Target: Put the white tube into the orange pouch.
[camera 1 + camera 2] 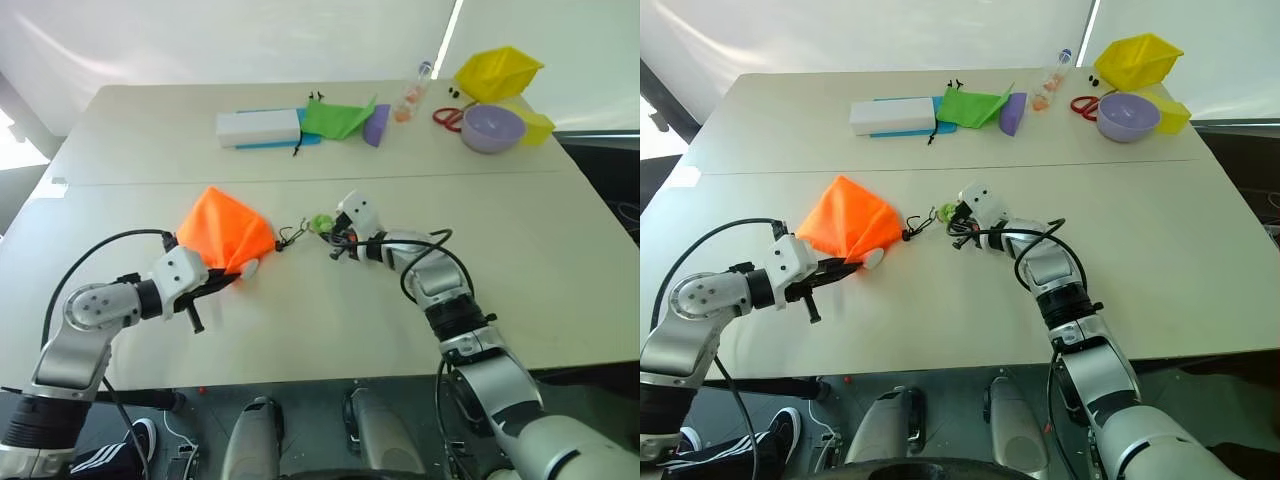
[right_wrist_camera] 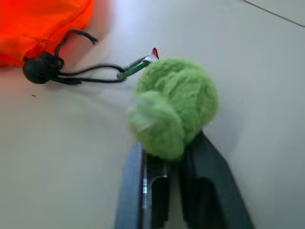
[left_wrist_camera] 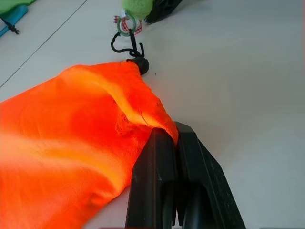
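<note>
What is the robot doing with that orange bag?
The robot's left gripper is shut on the fabric of the orange pouch, holding it on the table. Its right gripper is shut on a fuzzy green ball at the end of the pouch's dark cord. A white tube pokes out by the pouch's lower edge.

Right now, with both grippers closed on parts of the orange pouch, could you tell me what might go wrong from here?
1. The right gripper is shut on the green pompom at the end of the cord; pulling may slide the whole orange pouch rather than cinch it.
2. The left gripper pinches only a fold of fabric, which may slip out.
3. The white tube pokes out at the pouch's edge and could drop onto the table.
</note>
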